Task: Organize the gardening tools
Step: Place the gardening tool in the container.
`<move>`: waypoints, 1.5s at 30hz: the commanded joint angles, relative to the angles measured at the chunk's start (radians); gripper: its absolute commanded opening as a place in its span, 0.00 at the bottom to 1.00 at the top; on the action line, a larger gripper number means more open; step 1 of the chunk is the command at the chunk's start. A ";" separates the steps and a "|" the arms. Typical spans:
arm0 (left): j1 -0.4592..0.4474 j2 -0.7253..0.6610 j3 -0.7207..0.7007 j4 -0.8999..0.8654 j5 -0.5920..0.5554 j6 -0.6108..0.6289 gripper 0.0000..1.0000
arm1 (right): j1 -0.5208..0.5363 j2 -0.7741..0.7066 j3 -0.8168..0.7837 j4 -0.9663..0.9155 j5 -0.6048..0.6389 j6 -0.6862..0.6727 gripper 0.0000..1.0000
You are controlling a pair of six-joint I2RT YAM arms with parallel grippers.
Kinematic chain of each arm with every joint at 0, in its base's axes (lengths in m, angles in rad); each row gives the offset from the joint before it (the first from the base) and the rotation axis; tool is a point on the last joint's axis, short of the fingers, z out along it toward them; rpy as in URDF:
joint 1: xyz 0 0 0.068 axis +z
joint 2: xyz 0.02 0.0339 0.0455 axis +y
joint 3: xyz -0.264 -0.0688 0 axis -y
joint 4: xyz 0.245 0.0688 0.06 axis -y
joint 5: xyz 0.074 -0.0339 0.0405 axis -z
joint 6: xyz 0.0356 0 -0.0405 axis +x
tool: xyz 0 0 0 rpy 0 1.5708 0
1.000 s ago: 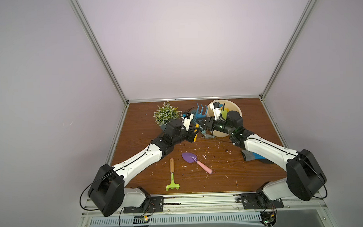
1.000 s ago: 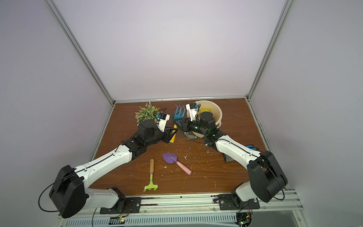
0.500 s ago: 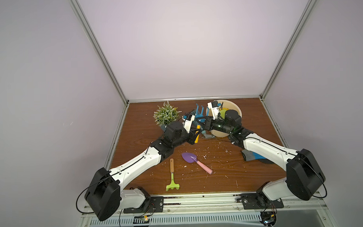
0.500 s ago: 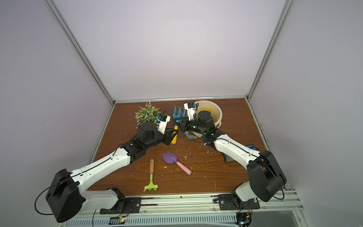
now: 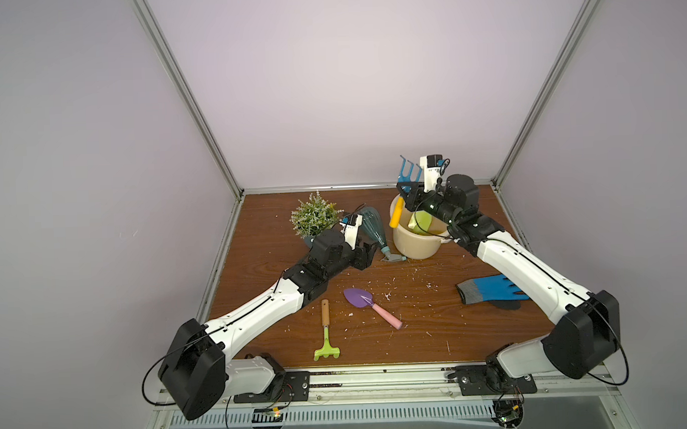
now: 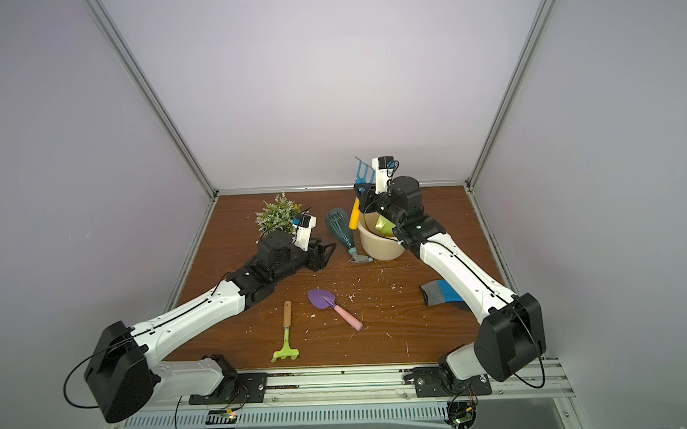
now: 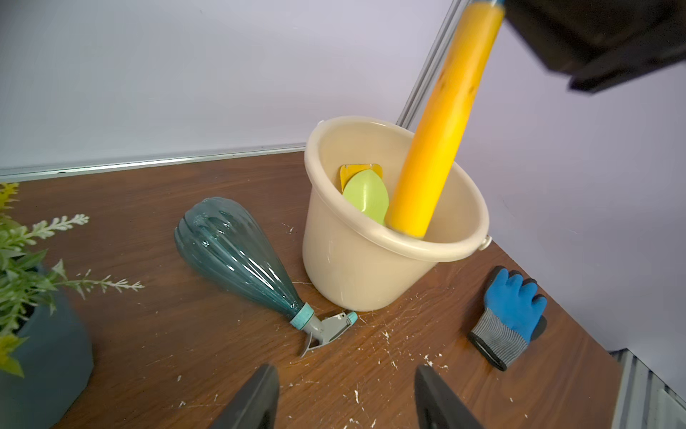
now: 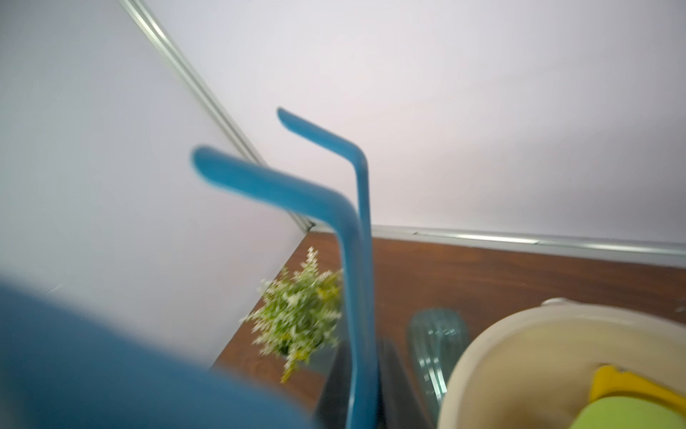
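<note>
My right gripper (image 5: 408, 192) is shut on the blue fork (image 5: 408, 174), tines up; its yellow handle (image 7: 441, 122) hangs above the rim of the beige bucket (image 5: 414, 250). The fork's blurred tines (image 8: 360, 260) rise between the shut right gripper (image 8: 362, 393). In the bucket lie a lime-green trowel (image 7: 365, 200) and a yellow scoop (image 7: 350, 172). My left gripper (image 5: 369, 254) is open and holds nothing, close to the teal spray bottle (image 7: 237, 252), which lies on its side against the bucket. The purple trowel (image 5: 360, 298) and lime-green rake (image 5: 326, 342) lie on the table near the front.
A potted plant (image 5: 314, 218) stands at the back left, just behind my left wrist. A blue-fingered glove (image 5: 490, 291) lies at the right, partly under my right arm. White crumbs are scattered over the wooden table (image 5: 417, 338). Metal frame posts edge the table.
The left gripper opened, let go of the fork and stayed where it was. The right gripper shut on the fork and carried it right, over the bucket.
</note>
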 commanded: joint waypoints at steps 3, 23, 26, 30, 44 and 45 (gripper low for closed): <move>0.026 -0.006 -0.020 -0.054 -0.073 -0.034 0.65 | -0.039 0.082 0.083 -0.039 0.228 -0.154 0.05; 0.065 -0.050 -0.107 -0.165 -0.162 -0.119 0.66 | -0.051 0.193 -0.157 0.198 0.258 -0.170 0.27; 0.075 -0.065 -0.127 -0.172 -0.166 -0.130 0.66 | -0.051 0.189 -0.143 0.173 0.268 -0.170 0.38; 0.082 -0.068 -0.138 -0.171 -0.162 -0.137 0.66 | -0.051 0.175 -0.107 0.126 0.277 -0.171 0.42; 0.090 0.013 -0.087 -0.168 -0.147 -0.128 0.77 | -0.042 -0.005 -0.031 -0.144 0.042 -0.155 0.48; 0.092 0.022 -0.081 -0.168 -0.146 -0.128 0.77 | -0.039 -0.020 -0.040 -0.159 0.003 -0.155 0.49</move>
